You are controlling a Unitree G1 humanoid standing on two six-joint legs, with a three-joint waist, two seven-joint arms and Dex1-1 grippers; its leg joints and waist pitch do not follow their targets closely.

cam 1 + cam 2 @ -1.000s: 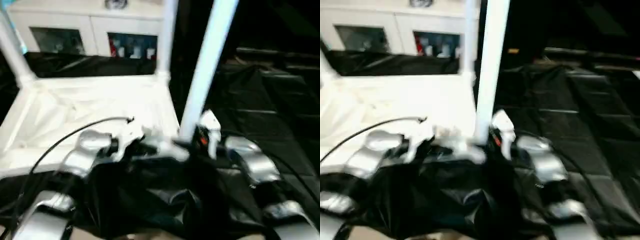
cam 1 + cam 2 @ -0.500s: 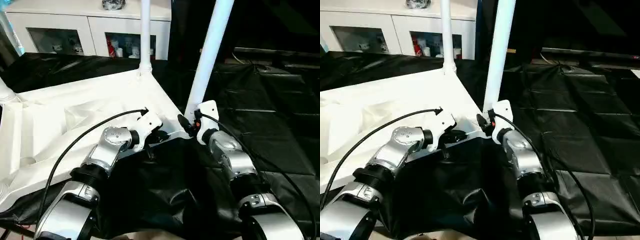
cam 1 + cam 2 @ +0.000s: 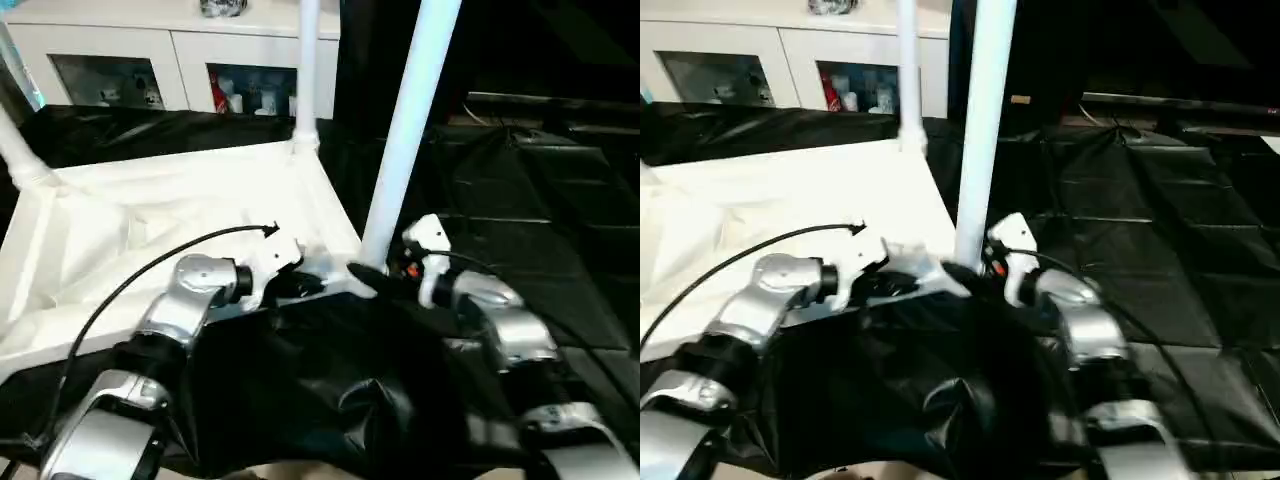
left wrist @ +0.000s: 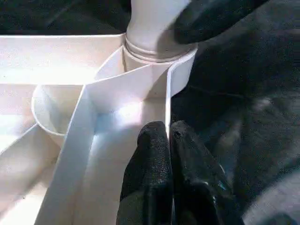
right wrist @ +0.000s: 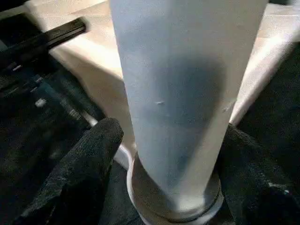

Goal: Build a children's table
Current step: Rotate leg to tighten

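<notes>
Right wrist view is showing the right gripper [image 5: 164, 154] with its fingers [image 5: 79, 164] standing apart on either side of the leg [image 5: 178, 93], gaps visible between pads and tube, so it is letting go; half a second ago, in the head views, that gripper was hugging the leg base more tightly, and now it is sitting a little back from it. The leg is standing upright in the corner socket [image 4: 157, 51] directly ahead of this gripper, its collar seated at the rim, and the leg is holding on its own but still being turned in. The left gripper [image 4: 169, 140] is clenched on the tabletop's [image 3: 180, 200] thin edge wall just short of that same socket, steadying the upturned top on the black-draped surface [image 3: 520, 200]. Beyond the left gripper, two more legs [image 3: 306, 70] are rising from the far corners. Judging from this, one near corner on the left is likely remaining to be fitted.
</notes>
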